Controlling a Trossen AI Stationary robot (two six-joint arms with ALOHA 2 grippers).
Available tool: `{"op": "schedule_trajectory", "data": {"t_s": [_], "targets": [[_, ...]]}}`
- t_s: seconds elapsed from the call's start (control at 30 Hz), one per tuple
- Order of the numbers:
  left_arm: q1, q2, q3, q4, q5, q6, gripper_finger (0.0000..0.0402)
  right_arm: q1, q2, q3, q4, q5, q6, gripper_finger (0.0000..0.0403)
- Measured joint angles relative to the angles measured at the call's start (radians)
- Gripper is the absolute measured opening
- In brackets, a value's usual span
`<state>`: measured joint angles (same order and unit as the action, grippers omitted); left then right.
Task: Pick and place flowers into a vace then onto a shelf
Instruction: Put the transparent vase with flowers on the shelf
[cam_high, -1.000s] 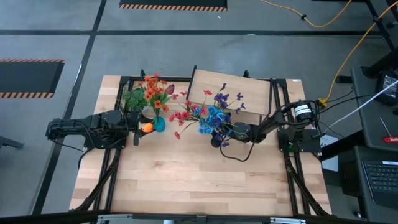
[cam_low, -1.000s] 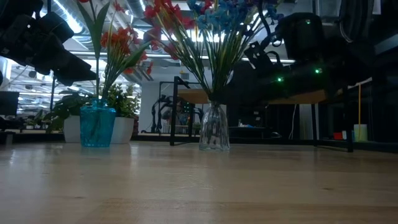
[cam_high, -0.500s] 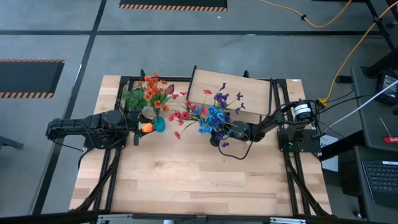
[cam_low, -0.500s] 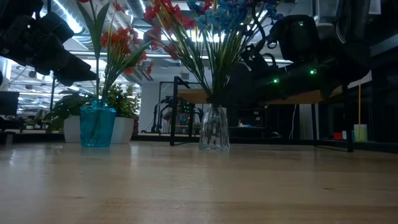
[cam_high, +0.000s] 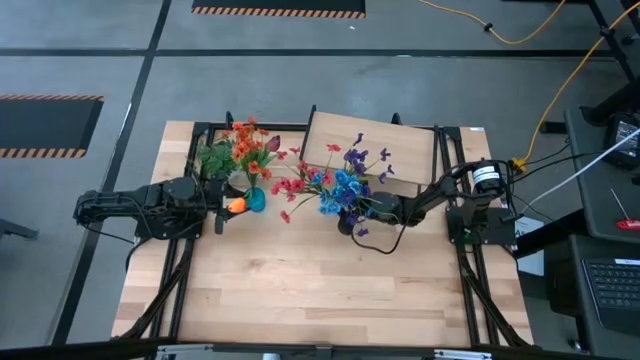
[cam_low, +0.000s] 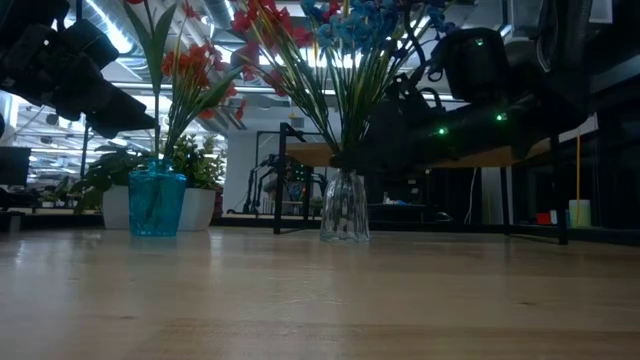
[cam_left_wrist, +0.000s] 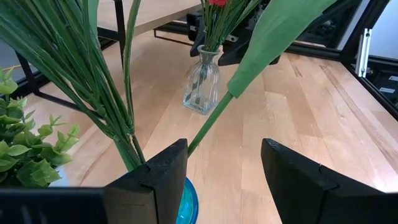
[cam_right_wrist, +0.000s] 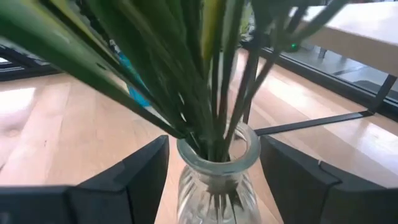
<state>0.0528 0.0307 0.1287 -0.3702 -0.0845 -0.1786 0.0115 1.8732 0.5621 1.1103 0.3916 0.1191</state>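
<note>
Past right gripper (cam_right_wrist: 214, 177), fingers spread around clear vase (cam_right_wrist: 217, 168) neck; overhead, blooms hide it.

Wood table (cam_high: 300, 290) carries blue vase (cam_low: 157, 201), glass vase (cam_low: 344, 205), shelf (cam_high: 400, 150).

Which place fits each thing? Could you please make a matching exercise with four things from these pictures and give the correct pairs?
Things:
1. blue vase
2. clear glass vase
3. shelf
4. white pot

Places:
A. at the table's far edge, nothing standing on it
B. between the open fingers of the right claw
C. right behind the blue vase in the low view, holding a leafy plant
D. just ahead of the open left claw, holding orange blooms

Pairs: 1-D, 2-B, 3-A, 4-C
</note>
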Motion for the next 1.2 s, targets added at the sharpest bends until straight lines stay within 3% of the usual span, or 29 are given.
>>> {"op": "schedule_trajectory", "data": {"t_s": [0.17,0.43,1.2], "targets": [[0.000,0.000,0.000,0.000,0.000,0.000,0.0198,-0.005,0.000,0.000,-0.009,-0.004,0.001,0.0222],[0.000,0.000,0.000,0.000,0.000,0.000,0.0198,-0.005,0.000,0.000,-0.014,-0.004,-0.017,0.0123],[0.000,0.000,0.000,-0.007,0.000,0.000,0.0198,0.056,-0.052,-0.014,-0.026,0.024,-0.047,0.0122]]}}
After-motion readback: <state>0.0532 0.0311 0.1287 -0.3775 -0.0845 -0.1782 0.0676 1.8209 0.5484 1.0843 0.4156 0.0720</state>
